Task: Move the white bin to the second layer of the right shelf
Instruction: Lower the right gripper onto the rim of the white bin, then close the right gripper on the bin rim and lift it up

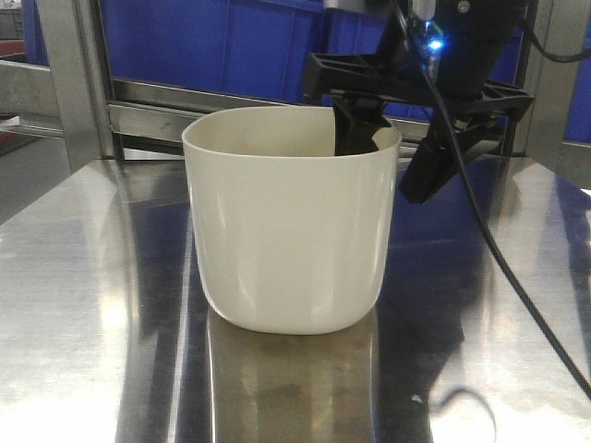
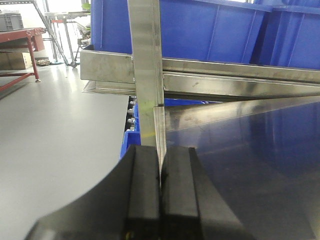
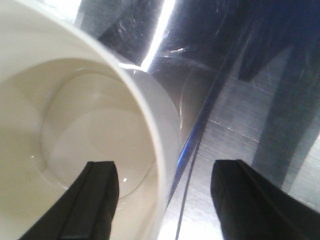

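Note:
The white bin [image 1: 286,231] stands upright and empty on the shiny steel table [image 1: 92,305]. My right gripper [image 1: 388,161] is open and straddles the bin's far right rim. One finger [image 3: 97,200] is inside the bin [image 3: 90,125] and the other finger [image 3: 245,200] is outside over the table, neither visibly pressing the wall. My left gripper [image 2: 160,165] is shut on nothing, its tips by the table's left corner and a steel post [image 2: 147,75]. The right shelf second layer is out of view.
A steel-framed rack [image 1: 148,101] holding blue crates [image 1: 231,46] runs right behind the table. The left wrist view shows more blue crates [image 2: 210,30] on its rail and grey floor [image 2: 55,130] left of the table. A black cable [image 1: 503,268] hangs from the right arm in front of the table's right side.

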Robot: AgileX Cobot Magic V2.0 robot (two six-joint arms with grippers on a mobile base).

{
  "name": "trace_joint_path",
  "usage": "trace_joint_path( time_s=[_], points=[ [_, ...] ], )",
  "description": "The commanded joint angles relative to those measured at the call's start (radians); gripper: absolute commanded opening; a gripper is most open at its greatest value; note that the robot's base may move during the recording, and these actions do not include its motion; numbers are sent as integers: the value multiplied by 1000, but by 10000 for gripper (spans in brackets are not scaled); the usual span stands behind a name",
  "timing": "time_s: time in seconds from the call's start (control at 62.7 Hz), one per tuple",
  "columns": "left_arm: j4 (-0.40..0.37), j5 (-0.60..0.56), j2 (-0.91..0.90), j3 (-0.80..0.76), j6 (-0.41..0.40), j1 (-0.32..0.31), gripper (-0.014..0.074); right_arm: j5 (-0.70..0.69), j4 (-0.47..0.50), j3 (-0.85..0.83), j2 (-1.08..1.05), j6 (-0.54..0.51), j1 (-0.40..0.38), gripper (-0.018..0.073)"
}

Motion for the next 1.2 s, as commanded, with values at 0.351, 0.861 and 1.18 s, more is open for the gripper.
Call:
trace_joint_path(
  time_s=[0.351,0.861,1.18],
  points=[
    [-6,-85,-14,37,-3,-3,85,-87,0,-35,-74,-6,2,52],
    [-6,-85,-14,37,-3,-3,85,-140,-44,20,-425,-6,-151,57],
    [-6,-85,-14,37,-3,-3,85,-142,-43,257,-713,-6,-328,57]
  ],
)
